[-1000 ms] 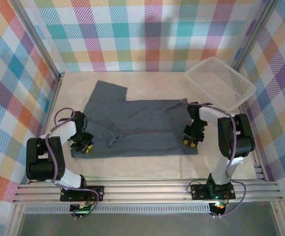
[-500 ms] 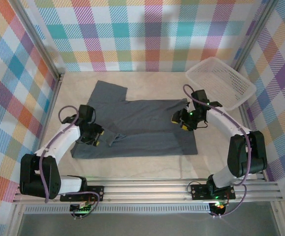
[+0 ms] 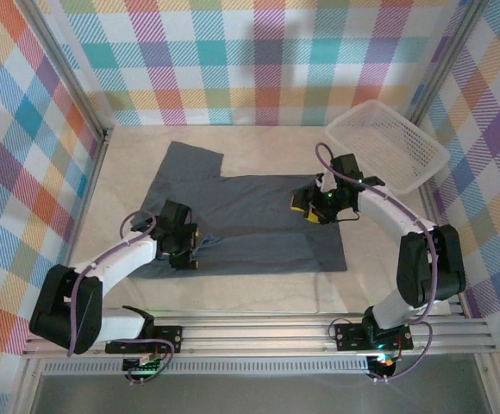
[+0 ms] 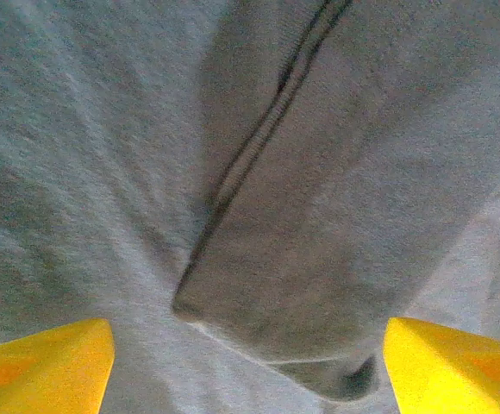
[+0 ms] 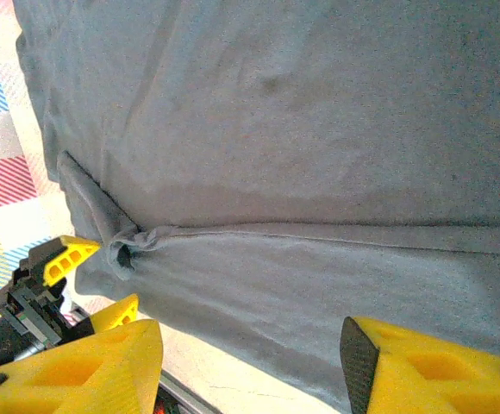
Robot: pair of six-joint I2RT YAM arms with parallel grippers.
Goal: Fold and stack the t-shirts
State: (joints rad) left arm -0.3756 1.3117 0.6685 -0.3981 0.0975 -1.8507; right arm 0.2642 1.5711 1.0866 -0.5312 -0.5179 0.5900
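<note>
Cell with plaid-patterned walls (image 3: pixel 259 60), aluminium frame, smooth beige table (image 3: pixel 259 142). The t-shirt (image 3: pixel 259 228) lies flat mid-table: thin, soft, matte slate-grey cloth, one sleeve (image 3: pixel 190 164) sticking out at the far left, near part doubled over into a long band. Left wrist view shows the knit close up (image 4: pixel 319 216): a stitched hem running diagonally and a folded flap ending in a rounded corner. Right wrist view shows a straight fold edge crossing the cloth (image 5: pixel 319 129), bunched into a small pucker at its left end. White plastic lattice basket (image 3: pixel 351 116) is at the far right corner, tilted against the wall, well apart from the shirt, its mesh floor in plain view. Left arm lies low and stretched from its base, white forearm angled inward; left gripper (image 3: pixel 184 246) is over the near-left part of the shirt, jaws wide (image 4: pixel 250 371), yellow fingertips (image 4: pixel 52 362) far apart, nothing clamped. Right arm rises from its base and bends inward; right gripper (image 3: pixel 309 207) hangs over the far-right part of the shirt, jaws parted (image 5: pixel 250 371), holding nothing. Left gripper (image 5: pixel 90 285) also shows in the right wrist view.
</note>
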